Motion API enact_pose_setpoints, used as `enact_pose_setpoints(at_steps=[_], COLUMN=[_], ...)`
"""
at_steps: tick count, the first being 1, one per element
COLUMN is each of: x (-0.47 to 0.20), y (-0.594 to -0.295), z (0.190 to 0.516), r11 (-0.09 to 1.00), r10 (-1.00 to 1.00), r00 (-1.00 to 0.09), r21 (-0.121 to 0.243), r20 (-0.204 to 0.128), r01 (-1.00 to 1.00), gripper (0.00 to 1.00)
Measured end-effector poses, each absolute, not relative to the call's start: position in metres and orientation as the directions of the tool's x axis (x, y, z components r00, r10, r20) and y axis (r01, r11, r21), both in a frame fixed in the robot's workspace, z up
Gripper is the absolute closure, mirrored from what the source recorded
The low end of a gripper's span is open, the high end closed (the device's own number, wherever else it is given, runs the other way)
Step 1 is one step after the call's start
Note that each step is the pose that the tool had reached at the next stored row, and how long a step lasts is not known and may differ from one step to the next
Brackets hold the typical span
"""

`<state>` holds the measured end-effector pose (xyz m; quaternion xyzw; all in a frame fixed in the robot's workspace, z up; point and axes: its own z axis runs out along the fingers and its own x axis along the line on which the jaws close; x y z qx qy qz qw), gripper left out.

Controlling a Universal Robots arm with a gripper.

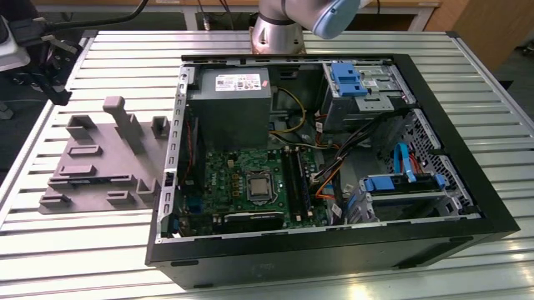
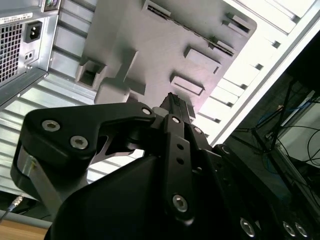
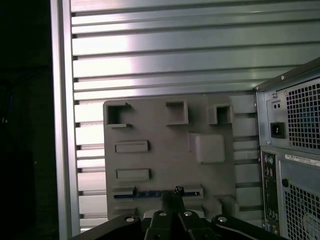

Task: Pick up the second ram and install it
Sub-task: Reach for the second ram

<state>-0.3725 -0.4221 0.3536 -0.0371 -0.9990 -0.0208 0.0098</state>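
The second ram [image 3: 142,194] is a thin blue-green strip standing on edge in a slot of the grey holder block [image 3: 165,155]. In the exterior view the second ram [image 1: 87,181] shows as a dark bluish line near the front of the holder block [image 1: 100,162], at that view's left of the computer case. My gripper [image 3: 172,195] hangs above the block, over the ram's end, and its fingertips sit together with nothing between them. In the second wrist view the gripper [image 2: 175,102] points down at the same block, well clear of it.
The open computer case [image 1: 334,250] lies on the slatted aluminium table [image 1: 84,250], with the green motherboard [image 1: 242,187] and its long black slots [image 1: 296,181] inside. The case's rear panel [image 3: 295,150] stands close beside the holder block. Cables and drive cages fill the case's far side.
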Motion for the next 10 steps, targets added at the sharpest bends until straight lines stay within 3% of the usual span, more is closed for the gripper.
enact_pose_setpoints(at_steps=[10], x=[-0.387], y=[-0.426], z=[0.352], r11=[0.996], r10=[0.073], r00=[-0.997], r21=[0.041], r20=[0.022], r01=[0.074], gripper=[0.87])
